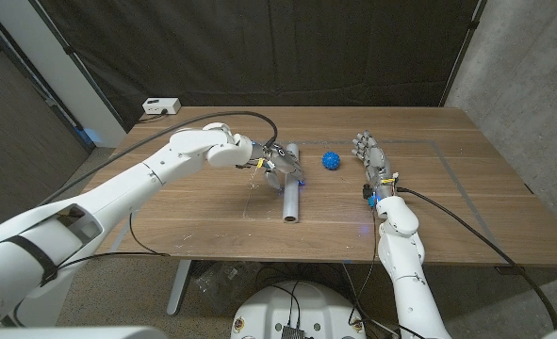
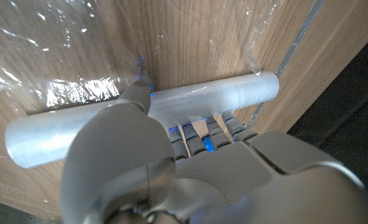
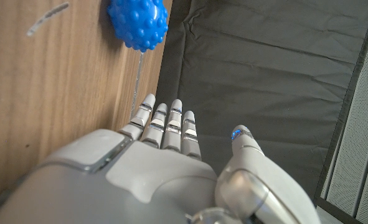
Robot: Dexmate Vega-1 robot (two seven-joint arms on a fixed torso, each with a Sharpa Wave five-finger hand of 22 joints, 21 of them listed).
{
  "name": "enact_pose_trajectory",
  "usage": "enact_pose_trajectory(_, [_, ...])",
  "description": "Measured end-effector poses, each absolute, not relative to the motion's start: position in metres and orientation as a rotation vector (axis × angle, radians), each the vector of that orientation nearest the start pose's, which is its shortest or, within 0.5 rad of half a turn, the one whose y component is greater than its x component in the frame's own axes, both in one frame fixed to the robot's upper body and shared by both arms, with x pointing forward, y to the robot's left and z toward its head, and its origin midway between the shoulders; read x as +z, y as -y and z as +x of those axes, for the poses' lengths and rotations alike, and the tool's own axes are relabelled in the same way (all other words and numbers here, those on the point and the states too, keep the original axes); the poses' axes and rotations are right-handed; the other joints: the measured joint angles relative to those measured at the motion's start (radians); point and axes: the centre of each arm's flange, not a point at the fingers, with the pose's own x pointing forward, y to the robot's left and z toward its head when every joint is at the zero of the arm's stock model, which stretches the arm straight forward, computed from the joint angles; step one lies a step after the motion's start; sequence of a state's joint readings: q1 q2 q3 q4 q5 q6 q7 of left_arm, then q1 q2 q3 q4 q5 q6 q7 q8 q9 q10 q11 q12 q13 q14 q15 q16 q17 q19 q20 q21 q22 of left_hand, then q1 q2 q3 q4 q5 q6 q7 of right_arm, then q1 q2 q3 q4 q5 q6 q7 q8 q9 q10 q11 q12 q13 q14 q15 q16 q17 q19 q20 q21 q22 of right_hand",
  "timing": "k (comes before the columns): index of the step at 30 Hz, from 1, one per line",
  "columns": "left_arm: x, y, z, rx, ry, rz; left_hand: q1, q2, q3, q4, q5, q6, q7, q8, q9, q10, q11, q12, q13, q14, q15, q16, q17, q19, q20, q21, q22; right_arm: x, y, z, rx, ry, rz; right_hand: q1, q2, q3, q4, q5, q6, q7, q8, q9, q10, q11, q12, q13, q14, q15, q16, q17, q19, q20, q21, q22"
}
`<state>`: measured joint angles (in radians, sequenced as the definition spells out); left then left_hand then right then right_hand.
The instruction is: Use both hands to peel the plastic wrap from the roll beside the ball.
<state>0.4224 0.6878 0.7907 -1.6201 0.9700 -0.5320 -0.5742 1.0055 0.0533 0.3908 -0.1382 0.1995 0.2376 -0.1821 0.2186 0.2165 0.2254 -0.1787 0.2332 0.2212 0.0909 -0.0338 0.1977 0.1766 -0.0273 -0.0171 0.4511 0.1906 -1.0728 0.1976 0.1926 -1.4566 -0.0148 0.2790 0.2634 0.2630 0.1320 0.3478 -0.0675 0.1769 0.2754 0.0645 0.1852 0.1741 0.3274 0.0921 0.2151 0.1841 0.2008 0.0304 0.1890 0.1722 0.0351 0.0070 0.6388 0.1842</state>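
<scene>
The plastic wrap roll [image 1: 290, 185] lies on the wooden table [image 1: 184, 221], pointing away from me, with a loose clear sheet [image 1: 255, 181] spread on the wood to its left. My left hand [image 1: 272, 160] holds the roll near its far end. In the left wrist view the roll [image 2: 233, 94] sits between one fingertip [image 2: 138, 89] on top and other fingers [image 2: 199, 129] beneath, and the peeled film [image 2: 53, 43] shines beyond it. The blue knobbly ball [image 1: 331, 160] lies just right of the roll. My right hand [image 1: 374, 162] stands right of the ball [image 3: 138, 23], fingers [image 3: 168, 127] straight and holding nothing.
A white box [image 1: 160, 106] sits beyond the table's far left corner, in front of a dark curtain. A thin tape line [image 1: 457, 179] runs across the table's right part. Black cables trail from both arms over the near edge.
</scene>
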Motion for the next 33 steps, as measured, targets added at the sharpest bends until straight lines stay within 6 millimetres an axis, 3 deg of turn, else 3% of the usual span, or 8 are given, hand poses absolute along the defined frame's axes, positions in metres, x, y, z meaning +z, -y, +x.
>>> enact_pose_trajectory(12, [0.017,-0.106,0.599,-0.718,0.769,2.266,0.033,0.020,0.003,-0.005,-0.011,0.062,-0.003,0.031,0.005,0.079,0.004,0.030,0.017,0.083,-0.004,0.014,0.004,0.003,0.003,0.011,-0.002,-0.082,0.229,0.612,0.088,0.656,0.124,0.000,0.000,0.000,0.000,0.000,0.000,0.000,0.000,0.000,0.003,0.003,0.000,0.000,0.005,0.005,0.000,0.000,0.000,0.000,-0.009,0.000])
enact_pose_trajectory(19, [0.014,-0.107,0.611,-0.733,0.747,2.250,0.045,0.032,0.014,-0.003,-0.016,0.087,0.009,0.041,0.005,0.128,-0.004,0.038,0.023,0.167,-0.009,0.031,0.007,0.012,-0.006,0.060,0.010,-0.082,0.228,0.613,0.078,0.648,0.119,0.000,0.000,0.000,0.000,0.000,0.004,-0.004,0.000,0.000,0.003,0.003,0.000,0.000,0.005,0.005,0.000,0.000,0.007,0.007,-0.009,0.000])
enact_pose_trajectory(22, [0.012,-0.106,0.615,-0.739,0.740,2.249,0.055,0.042,0.019,-0.008,-0.016,0.124,0.022,0.055,0.001,0.177,-0.003,0.050,0.023,0.209,-0.033,0.041,0.008,0.012,-0.007,0.096,0.016,-0.081,0.228,0.613,0.076,0.647,0.116,-0.004,-0.004,0.000,0.000,0.000,0.005,-0.005,0.000,0.000,0.003,0.003,0.000,0.000,0.005,0.005,0.000,0.000,0.007,0.007,-0.009,0.000])
enact_pose_trajectory(23, [0.012,-0.107,0.616,-0.739,0.740,2.249,0.055,0.042,0.020,-0.008,-0.019,0.155,0.025,0.066,0.000,0.207,-0.007,0.055,0.023,0.248,-0.034,0.050,0.010,0.063,-0.004,0.107,0.018,-0.080,0.228,0.613,0.077,0.648,0.116,-0.004,-0.004,0.000,0.000,0.000,0.005,-0.005,0.000,0.000,0.003,0.003,0.000,0.000,0.005,0.005,0.000,0.000,0.007,0.007,-0.009,0.000])
enact_pose_trajectory(25, [0.012,-0.107,0.618,-0.735,0.748,2.249,0.073,0.043,0.026,-0.008,-0.020,0.238,0.030,0.094,-0.005,0.292,-0.011,0.077,0.023,0.360,-0.018,0.072,0.018,0.177,0.052,0.158,0.026,-0.080,0.227,0.613,0.075,0.646,0.114,-0.004,-0.004,0.000,0.000,0.000,0.005,-0.005,0.000,0.000,0.003,0.003,0.000,0.000,0.005,0.005,0.000,0.000,0.007,0.007,-0.009,0.000])
enact_pose_trajectory(27, [0.010,-0.107,0.619,-0.736,0.747,2.249,0.074,0.042,0.031,-0.005,-0.024,0.296,0.009,0.139,-0.008,0.373,-0.019,0.112,0.025,0.461,-0.013,0.093,0.027,0.283,0.031,0.205,0.038,-0.080,0.228,0.613,0.073,0.644,0.113,-0.004,-0.004,0.003,0.003,0.000,0.005,-0.005,0.000,0.000,0.003,0.003,0.000,0.000,0.005,0.005,0.000,0.000,0.007,0.007,-0.009,0.000])
enact_pose_trajectory(29, [0.011,-0.107,0.620,-0.718,0.772,2.243,0.074,0.042,0.032,-0.004,-0.025,0.319,-0.014,0.196,-0.008,0.422,-0.029,0.162,0.067,0.555,-0.003,0.121,0.049,0.349,-0.022,0.253,0.050,-0.079,0.228,0.613,0.072,0.643,0.111,-0.004,-0.004,0.006,0.006,0.000,0.005,-0.005,0.000,0.000,0.003,0.003,0.000,0.000,0.005,0.005,0.000,0.000,0.007,0.007,-0.009,0.000])
enact_pose_trajectory(33, [0.006,-0.111,0.623,-0.706,0.788,2.230,0.074,0.042,0.020,0.001,-0.022,0.322,-0.017,0.274,-0.008,0.456,0.005,0.227,0.140,0.633,0.053,0.201,0.125,0.397,-0.024,0.334,0.065,-0.079,0.227,0.613,0.072,0.642,0.109,-0.004,-0.004,0.006,0.006,0.000,0.005,-0.005,0.000,0.000,0.008,0.009,0.000,0.000,0.005,0.006,0.000,0.000,0.007,0.007,-0.009,0.000])
